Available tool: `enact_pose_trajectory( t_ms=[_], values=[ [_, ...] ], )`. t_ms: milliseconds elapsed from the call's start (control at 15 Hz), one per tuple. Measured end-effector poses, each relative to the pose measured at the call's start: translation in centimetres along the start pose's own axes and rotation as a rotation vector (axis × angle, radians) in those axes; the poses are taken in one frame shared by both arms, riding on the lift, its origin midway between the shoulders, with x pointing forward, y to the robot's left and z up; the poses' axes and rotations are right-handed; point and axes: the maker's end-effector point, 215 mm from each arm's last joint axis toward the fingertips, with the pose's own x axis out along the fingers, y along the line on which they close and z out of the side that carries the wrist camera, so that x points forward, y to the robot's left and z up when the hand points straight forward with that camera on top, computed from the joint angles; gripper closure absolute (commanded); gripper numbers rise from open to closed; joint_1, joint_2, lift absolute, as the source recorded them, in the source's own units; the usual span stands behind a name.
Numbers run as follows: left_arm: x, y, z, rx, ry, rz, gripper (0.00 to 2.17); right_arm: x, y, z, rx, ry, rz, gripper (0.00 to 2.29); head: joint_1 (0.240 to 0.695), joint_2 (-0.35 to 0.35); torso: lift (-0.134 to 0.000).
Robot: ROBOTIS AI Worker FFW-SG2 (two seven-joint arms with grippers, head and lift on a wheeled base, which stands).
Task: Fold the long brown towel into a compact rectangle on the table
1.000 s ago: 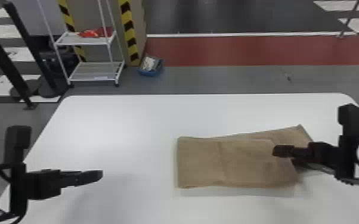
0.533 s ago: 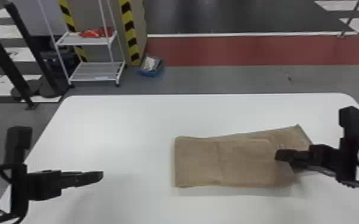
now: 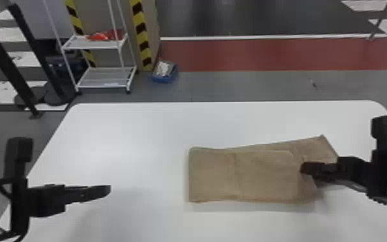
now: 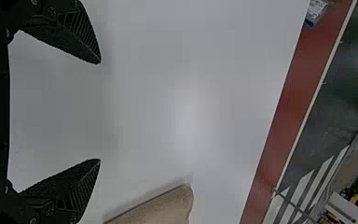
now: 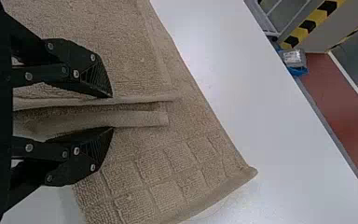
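Jaws parted, the right gripper points inward over the towel.

The robot's left gripper hangs with fingers spread wide; across from it, the right gripper has its fingers narrowly parted.

Wht rack on gry flr

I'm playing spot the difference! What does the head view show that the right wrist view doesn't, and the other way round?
Head view: the left gripper and a red thing on a shelf.
Right wrist view: squares woven into the towel.
Both: towel, right gripper, table, blue box.
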Motion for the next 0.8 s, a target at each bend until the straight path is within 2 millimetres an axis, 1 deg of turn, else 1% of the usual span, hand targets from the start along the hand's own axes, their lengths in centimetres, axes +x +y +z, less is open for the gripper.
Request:
enact_pose_trajectory(
  t_ms=[67,267,333,400,533,800],
  values=[
    [-0.04,0.06,-0.03,-0.001,0.000,0.001,0.15,-0.05,0.03,0.07,0.000,-0.002,0.002,0.88,0.695,0.071,-0.125],
    [-0.12,0.19,-0.14,-0.002,0.000,0.002,0.15,-0.39,0.06,0.43,0.006,-0.016,0.010,0.89,0.695,0.070,-0.125],
    [-0.13,0.22,-0.16,-0.002,0.000,0.002,0.15,-0.47,0.08,0.51,0.008,-0.019,0.013,0.94,0.695,0.070,-0.125],
    [-0.13,0.25,-0.17,-0.002,0.001,0.003,0.15,-0.54,0.14,0.60,0.010,-0.022,0.018,0.95,0.695,0.070,-0.125],
    [-0.12,0.29,-0.21,-0.003,0.002,0.003,0.15,-0.59,0.21,0.66,0.012,-0.024,0.022,1.08,0.695,0.070,-0.125],
    [-0.12,0.37,-0.24,-0.004,0.002,0.005,0.15,-0.63,0.39,0.70,0.011,-0.027,0.028,1.09,0.695,0.072,-0.125]
  ],
)
